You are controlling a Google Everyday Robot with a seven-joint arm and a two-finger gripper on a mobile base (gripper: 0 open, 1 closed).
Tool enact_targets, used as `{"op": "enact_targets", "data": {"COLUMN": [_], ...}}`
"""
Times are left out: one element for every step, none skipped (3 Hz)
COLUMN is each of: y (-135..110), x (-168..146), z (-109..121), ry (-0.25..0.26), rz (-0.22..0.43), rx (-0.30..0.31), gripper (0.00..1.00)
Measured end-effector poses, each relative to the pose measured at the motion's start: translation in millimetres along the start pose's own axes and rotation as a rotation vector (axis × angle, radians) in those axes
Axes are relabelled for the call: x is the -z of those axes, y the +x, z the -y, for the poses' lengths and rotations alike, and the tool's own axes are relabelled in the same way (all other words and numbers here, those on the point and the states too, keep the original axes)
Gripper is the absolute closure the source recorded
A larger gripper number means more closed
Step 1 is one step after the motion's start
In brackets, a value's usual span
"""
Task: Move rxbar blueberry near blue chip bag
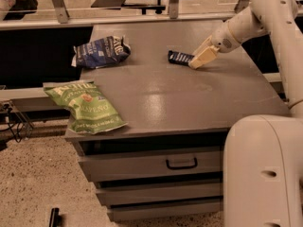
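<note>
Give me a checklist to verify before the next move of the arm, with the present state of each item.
1. End effector at the rxbar blueberry: ok, it is at the bar's right end, towards the back middle of the table.
2. Bar lifted off the table: not ok, it lies flat.
3. Firm hold on the bar: cannot tell.
4. Blue chip bag located: ok, far left on the tabletop, well apart from the bar.
5. Way from bar to blue chip bag: ok, the green chip bag lies at the near left edge, off that line.
</note>
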State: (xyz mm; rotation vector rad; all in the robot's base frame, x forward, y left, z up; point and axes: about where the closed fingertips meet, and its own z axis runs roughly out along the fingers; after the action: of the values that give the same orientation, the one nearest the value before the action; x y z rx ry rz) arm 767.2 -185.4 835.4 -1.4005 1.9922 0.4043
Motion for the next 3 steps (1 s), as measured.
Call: {"op": "enact_targets", "data": {"y": [0,0,-27], "x": [0,1,48], "z": [0,0,-9], "ry": [0.000,0.000,0.038], "rz": [0.000,0.000,0.073], "rx": [0.000,0.000,0.066], "gripper": [1.00,1.00,1.00]}}
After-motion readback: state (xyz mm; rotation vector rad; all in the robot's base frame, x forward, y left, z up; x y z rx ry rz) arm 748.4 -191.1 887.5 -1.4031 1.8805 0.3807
